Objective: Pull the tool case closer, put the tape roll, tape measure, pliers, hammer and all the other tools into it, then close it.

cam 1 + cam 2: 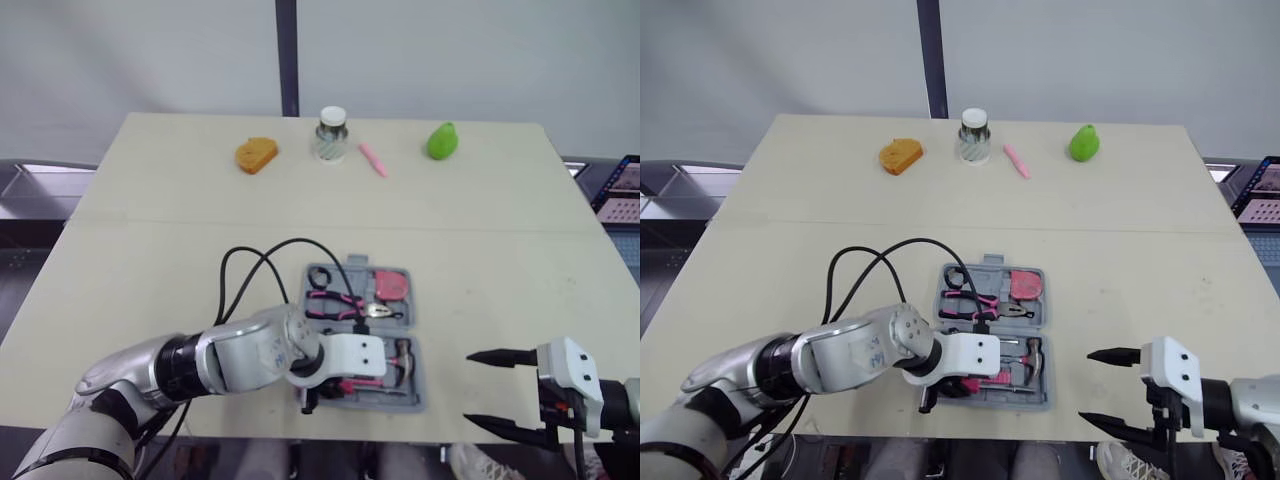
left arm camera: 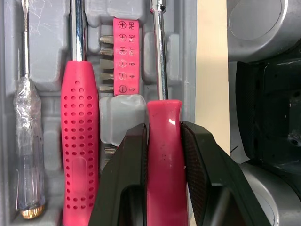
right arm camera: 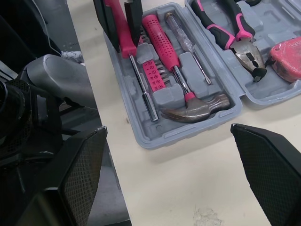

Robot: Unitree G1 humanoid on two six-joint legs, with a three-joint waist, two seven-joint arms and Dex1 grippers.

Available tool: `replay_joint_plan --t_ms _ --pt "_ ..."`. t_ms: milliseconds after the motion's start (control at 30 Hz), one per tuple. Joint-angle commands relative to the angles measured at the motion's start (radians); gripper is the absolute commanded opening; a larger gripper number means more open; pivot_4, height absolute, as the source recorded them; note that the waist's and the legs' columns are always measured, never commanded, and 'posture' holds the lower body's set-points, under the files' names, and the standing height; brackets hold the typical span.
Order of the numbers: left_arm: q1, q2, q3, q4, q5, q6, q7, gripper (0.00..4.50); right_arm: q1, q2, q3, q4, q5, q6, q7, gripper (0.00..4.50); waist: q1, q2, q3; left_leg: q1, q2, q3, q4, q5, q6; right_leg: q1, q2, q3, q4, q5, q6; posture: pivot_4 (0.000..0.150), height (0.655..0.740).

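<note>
lying open on beige table (image 1: pixel 480 240), tool case (image 1: pixel 345 270), pale wall (image 1: pixel 450 50) behind

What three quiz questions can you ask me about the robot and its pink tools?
1. True or false: the right gripper is holding the hammer.
2. What is the left gripper shut on? A) the pliers B) a pink-handled screwdriver C) the tape measure
3. Fill in: the jar at the far side of the table has a ____ lid.

Key:
1. False: it is open, apart from the tool case, and the hammer lies in the case.
2. B.
3. White.
</note>
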Motion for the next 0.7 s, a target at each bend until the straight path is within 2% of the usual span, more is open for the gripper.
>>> replay_joint_plan --t_ms 33,700 --pt "-0.016 -0.014 -0.010 -0.004 0.002 -0.032 0.005 0.56 0.007 0.006 -0.030 -0.029 0.017 0.004 -0.007 4.50 0.000 0.000 0.000 0.000 0.000 0.000 0.000 0.000 0.000 0.000 0.000 0.000 0.000 0.000 0.000 0.150 0.6950" --pt "-0.028 -0.046 -0.054 0.064 0.026 -0.110 0.003 0.56 0.028 0.029 -0.036 -0.055 0.008 0.015 -0.038 4.50 0.000 0.000 0.000 0.000 0.000 0.000 0.000 0.000 0.000 0.000 0.000 0.000 0.000 0.000 0.000 0.150 0.6950"
